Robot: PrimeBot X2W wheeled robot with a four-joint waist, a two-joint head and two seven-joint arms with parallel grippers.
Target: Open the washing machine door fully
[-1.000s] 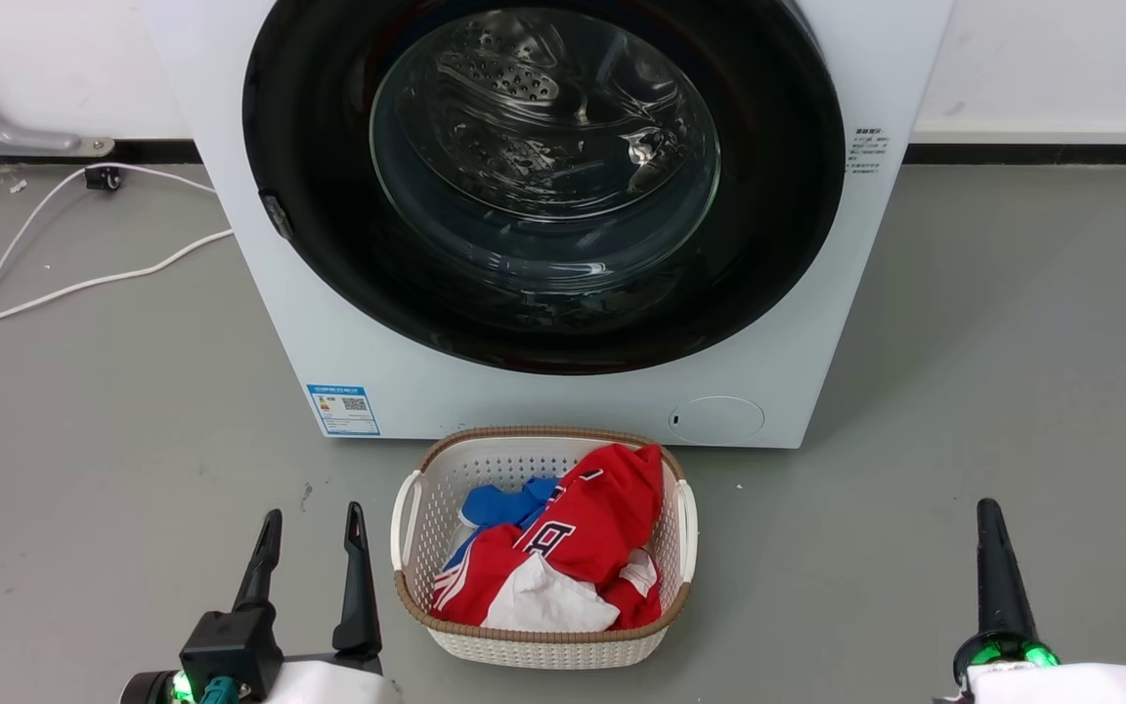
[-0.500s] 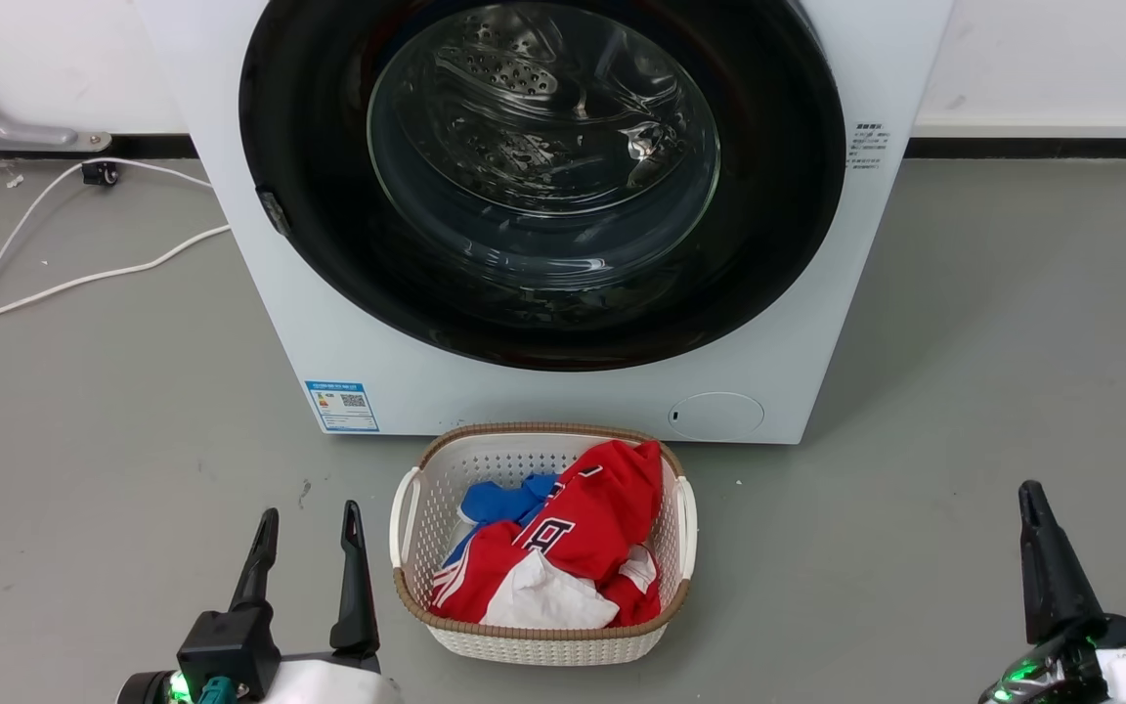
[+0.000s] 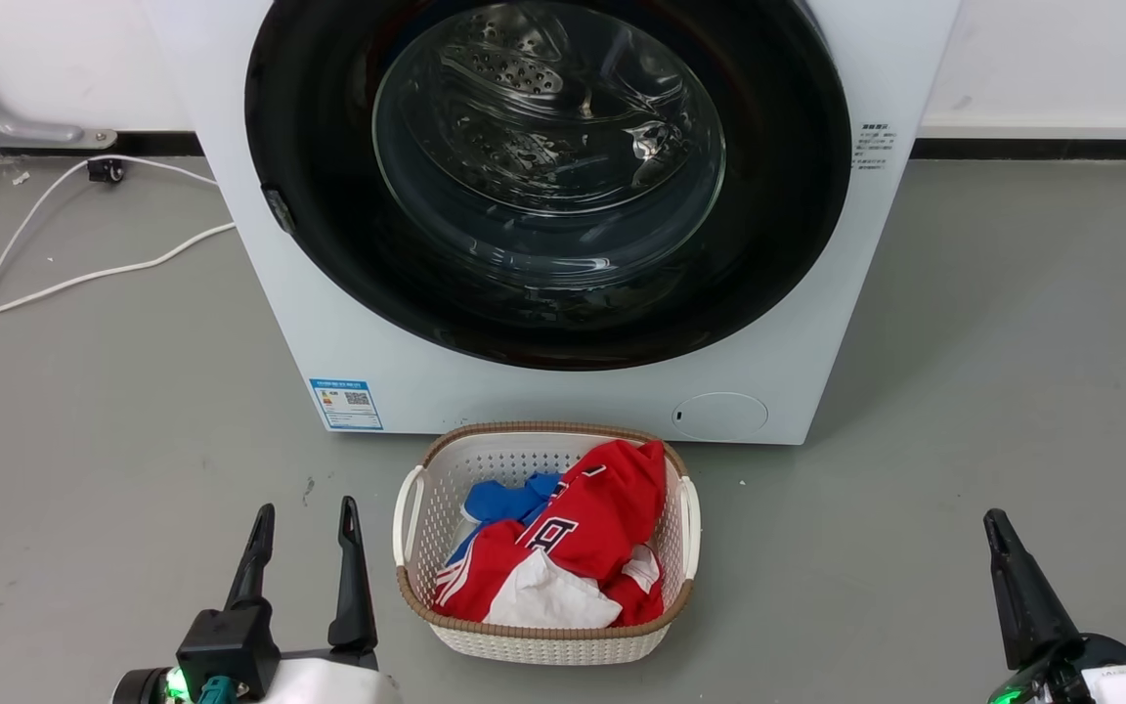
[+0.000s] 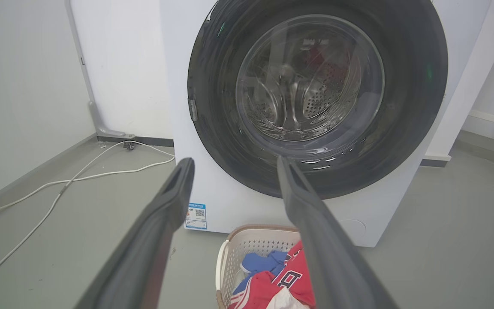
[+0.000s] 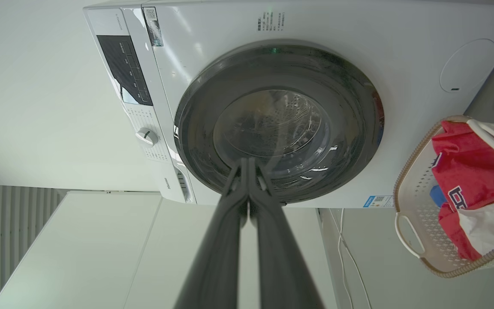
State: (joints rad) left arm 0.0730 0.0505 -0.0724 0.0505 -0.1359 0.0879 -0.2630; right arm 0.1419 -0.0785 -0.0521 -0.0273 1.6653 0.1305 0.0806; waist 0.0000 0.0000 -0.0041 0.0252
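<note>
The washing machine door (image 3: 548,147), a glossy black disc with a bulging glass centre, lies flush against the white machine front, with a small latch (image 3: 278,210) on its left rim. It also appears in the left wrist view (image 4: 317,94) and, rolled sideways, in the right wrist view (image 5: 277,124). My left gripper (image 3: 307,506) hovers low at the lower left, open and empty, well short of the machine; its fingers frame the door's lower left (image 4: 234,161). My right gripper (image 3: 993,518) sits at the lower right, shut on nothing, its fingers pressed together (image 5: 245,162).
A white laundry basket (image 3: 543,640) holding red, blue and white clothes stands on the grey floor right before the machine, between my grippers. White cables (image 3: 84,284) trail across the floor at the left. A small round filter cover (image 3: 719,416) marks the machine's lower right.
My right gripper swung out to the right, then came back lower and leftward, staying shut. The left gripper and the door have held still; the head camera shifted slightly.
</note>
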